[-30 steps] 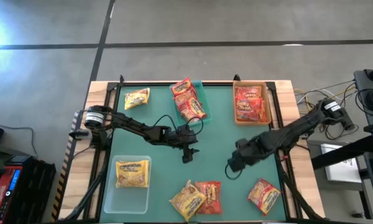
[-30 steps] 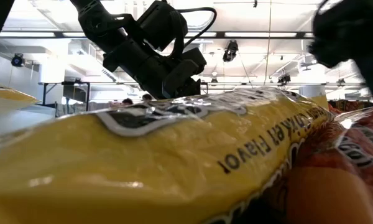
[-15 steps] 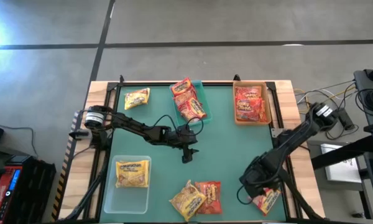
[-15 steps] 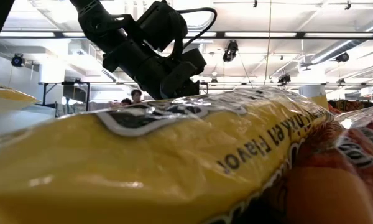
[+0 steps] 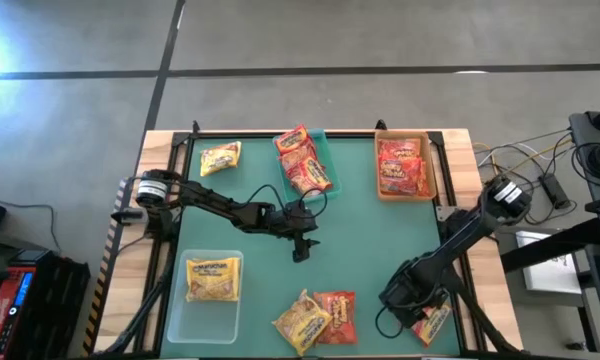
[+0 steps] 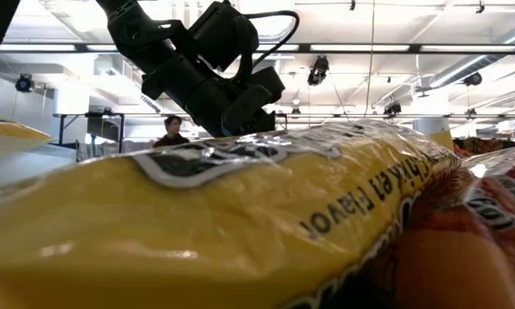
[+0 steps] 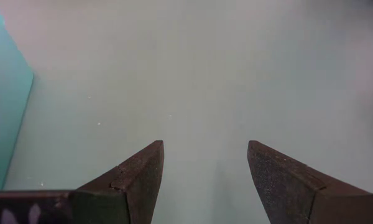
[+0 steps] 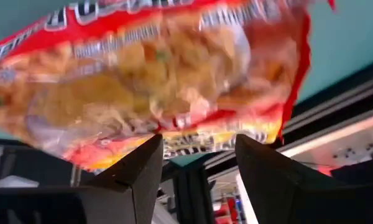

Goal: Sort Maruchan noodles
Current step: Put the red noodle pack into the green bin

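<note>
The Maruchan noodles lie scattered. One yellow packet (image 5: 220, 158) is on the mat at the far left. A yellow packet (image 5: 301, 323) and a red one (image 5: 338, 314) lie together at the near edge. Another red packet (image 5: 432, 320) lies at the near right. More packets rest in the bins. My right gripper (image 8: 196, 146) hangs open just over the near-right red packet (image 8: 155, 81), with its fingertips at the packet's edge. My left gripper (image 5: 300, 251) hovers open over bare mat (image 7: 205, 149) at the table's middle.
A teal bin (image 5: 323, 150) at the far middle and a tan bin (image 5: 432, 165) at the far right hold red packets. A clear bin (image 5: 210, 310) at the near left holds a yellow one. In the low view the near yellow packet (image 6: 240, 223) fills the foreground. A person (image 6: 172, 130) stands far behind.
My right gripper has swung from the mat's middle right toward the near right corner. It has sunk, turned and tipped downward, and now stands over the red packet there. It stays open. No packet has moved.
</note>
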You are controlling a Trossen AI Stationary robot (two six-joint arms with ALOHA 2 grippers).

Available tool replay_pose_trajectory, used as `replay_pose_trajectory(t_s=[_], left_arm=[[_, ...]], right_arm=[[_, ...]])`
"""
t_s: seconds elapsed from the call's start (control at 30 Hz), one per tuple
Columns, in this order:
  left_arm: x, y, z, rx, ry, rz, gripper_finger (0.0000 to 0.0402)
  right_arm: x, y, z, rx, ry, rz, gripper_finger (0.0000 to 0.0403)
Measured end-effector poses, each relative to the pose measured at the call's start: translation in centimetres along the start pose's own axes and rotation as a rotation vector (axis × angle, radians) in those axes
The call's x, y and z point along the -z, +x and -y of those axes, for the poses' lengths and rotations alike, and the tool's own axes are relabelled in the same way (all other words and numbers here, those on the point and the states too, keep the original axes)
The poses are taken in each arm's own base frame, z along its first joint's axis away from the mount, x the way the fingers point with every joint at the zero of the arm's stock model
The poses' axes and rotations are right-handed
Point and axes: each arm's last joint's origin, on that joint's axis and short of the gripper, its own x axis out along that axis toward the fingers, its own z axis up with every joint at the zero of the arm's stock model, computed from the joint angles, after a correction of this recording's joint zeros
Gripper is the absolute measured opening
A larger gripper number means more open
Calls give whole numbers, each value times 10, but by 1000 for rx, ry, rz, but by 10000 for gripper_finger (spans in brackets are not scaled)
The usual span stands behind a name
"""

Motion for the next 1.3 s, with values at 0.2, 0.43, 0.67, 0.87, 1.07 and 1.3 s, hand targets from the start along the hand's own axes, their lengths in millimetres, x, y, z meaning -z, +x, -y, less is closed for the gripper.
replay_pose_trajectory(t_s=[0.2, 0.43, 0.67, 0.87, 1.07, 1.3], left_arm=[[0, 0, 0, 0, 0, 0, 217], [0, 0, 0, 0, 0, 0, 217], [0, 0, 0, 0, 4, 1, 217], [0, 0, 0, 1, 4, 3, 217], [-1, 0, 0, 1, 4, 6, 217], [-1, 0, 0, 1, 3, 12, 217]], right_arm=[[-7, 8, -6, 13, -85, -17, 191], [-5, 6, -5, -2, -158, 23, 191], [-3, -4, -4, -56, -172, 188, 191], [-11, -6, -6, -64, -166, 374, 191], [-20, -13, -7, -75, -186, 513, 192], [-36, -27, -12, -113, -218, 685, 192]])
